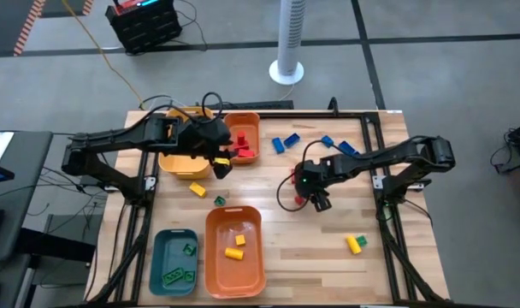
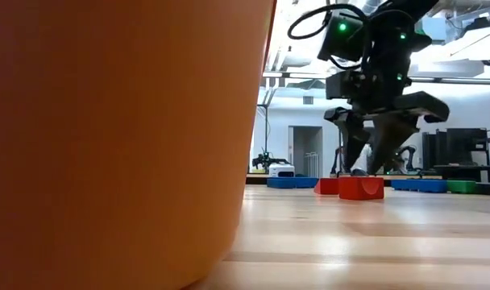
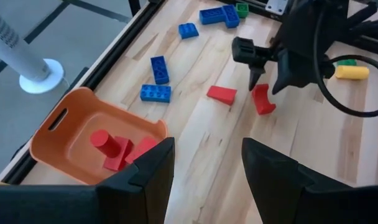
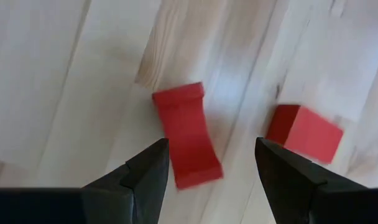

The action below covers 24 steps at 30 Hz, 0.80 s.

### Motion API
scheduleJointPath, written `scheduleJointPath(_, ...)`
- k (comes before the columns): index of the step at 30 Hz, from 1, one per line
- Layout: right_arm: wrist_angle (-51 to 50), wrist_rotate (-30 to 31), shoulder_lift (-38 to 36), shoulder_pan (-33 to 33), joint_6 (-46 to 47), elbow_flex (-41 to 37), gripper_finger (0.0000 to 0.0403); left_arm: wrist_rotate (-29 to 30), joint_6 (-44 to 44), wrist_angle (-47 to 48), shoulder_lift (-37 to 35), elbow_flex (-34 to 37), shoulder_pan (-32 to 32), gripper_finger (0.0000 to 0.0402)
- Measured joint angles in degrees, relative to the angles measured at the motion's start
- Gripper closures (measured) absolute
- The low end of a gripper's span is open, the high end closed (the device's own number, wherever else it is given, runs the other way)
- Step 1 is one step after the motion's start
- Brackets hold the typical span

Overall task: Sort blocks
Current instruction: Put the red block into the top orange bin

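We're hovering our right gripper (image 4: 207,165), fingers spread, over a red arch-shaped plastic block (image 4: 187,135); left gripper (image 3: 204,165) is hanging released by the orange plastic bin (image 3: 74,121).

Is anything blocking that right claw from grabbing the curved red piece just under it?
Nothing visible does. The right gripper hangs above the curved red block, fingers open to either side of it. A second red block lies close by, outside the fingers, apart from the first.

Right end effector (image 1: 320,202) hovers over red blocks (image 1: 298,180) mid-bench (image 1: 328,257); left end effector (image 1: 221,162) sits beside the orange bin (image 1: 243,122).
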<state>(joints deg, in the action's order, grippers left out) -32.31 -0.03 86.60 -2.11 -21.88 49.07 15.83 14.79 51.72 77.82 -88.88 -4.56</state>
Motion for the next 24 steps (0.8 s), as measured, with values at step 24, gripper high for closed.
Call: scheduleJointPath(24, 8.7, -3.0, 0.0, -0.3, -1.6, -8.4, 0.0213, 0.0, 0.1, 0.0, 0.0, 0.0, 0.0, 0.0218)
